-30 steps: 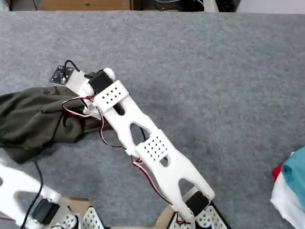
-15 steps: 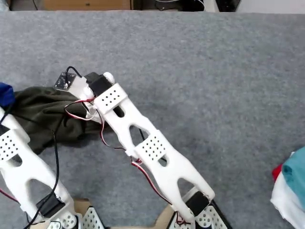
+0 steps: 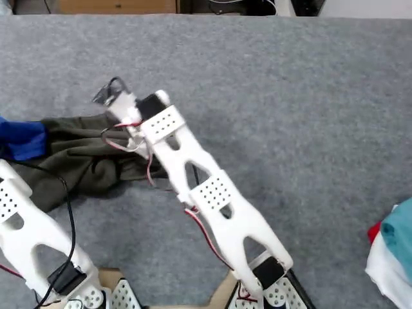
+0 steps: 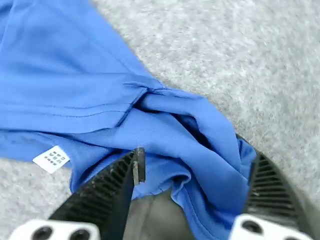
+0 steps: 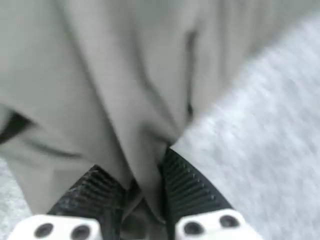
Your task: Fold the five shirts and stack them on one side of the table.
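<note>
Shirts first, from the high view: the olive shirt (image 3: 77,164) lies crumpled at the left of the table (image 3: 290,96). Its long axis runs crosswise, from the edge toward the middle, and the blue shirt (image 3: 20,138) rests on its outer end. Your right gripper (image 3: 122,116) sits at the olive shirt's inner end. Your left arm (image 3: 26,225) runs up the left edge toward the blue shirt, so it is the nearer arm for that one. The pile (image 3: 393,248) of other shirts lies well apart, at the right edge.

From the left wrist view, your left gripper (image 4: 199,162) hangs with its jaws spread wide and holds nothing. The blue shirt (image 4: 100,75) lies bunched directly beneath and ahead of it, with a fold lying between the two fingers. A strip of olive shirt (image 4: 150,222) shows under the blue hem, closer to the gripper's base.

From the right wrist view, your right gripper (image 5: 135,170) is clamped on a ridge of olive shirt (image 5: 100,75), with cloth pinched between the pads and bare table just beside.

Pulling the olive shirt should leave the blue one behind, so pull the olive one out first, going toward the middle with the right gripper.
</note>
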Controlling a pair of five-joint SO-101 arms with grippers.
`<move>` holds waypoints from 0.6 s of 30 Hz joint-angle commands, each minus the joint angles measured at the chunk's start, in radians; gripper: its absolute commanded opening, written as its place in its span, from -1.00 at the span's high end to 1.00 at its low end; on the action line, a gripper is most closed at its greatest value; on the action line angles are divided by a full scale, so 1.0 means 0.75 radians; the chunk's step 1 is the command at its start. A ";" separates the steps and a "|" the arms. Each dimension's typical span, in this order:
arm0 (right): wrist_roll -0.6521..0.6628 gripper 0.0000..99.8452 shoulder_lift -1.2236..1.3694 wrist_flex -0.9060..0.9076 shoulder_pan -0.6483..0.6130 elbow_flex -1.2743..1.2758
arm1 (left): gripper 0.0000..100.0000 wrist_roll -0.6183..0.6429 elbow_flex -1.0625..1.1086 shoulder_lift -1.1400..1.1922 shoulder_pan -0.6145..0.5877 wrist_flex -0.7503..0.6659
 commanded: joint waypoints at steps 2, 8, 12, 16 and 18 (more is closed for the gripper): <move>-0.098 0.99 -0.083 0.035 0.197 -0.073 | 0.31 0.063 -0.018 -0.103 0.004 0.014; -0.149 0.99 -0.265 0.037 0.390 0.036 | 0.31 0.063 -0.018 -0.116 0.039 0.014; -0.143 0.99 -0.447 0.037 0.539 0.279 | 0.31 0.063 -0.020 -0.116 0.041 0.014; -0.137 0.99 -0.656 0.037 0.633 0.629 | 0.31 0.063 -0.020 -0.116 0.053 0.014; -0.137 0.99 -0.758 0.037 0.666 0.799 | 0.31 0.063 -0.018 -0.116 0.076 0.014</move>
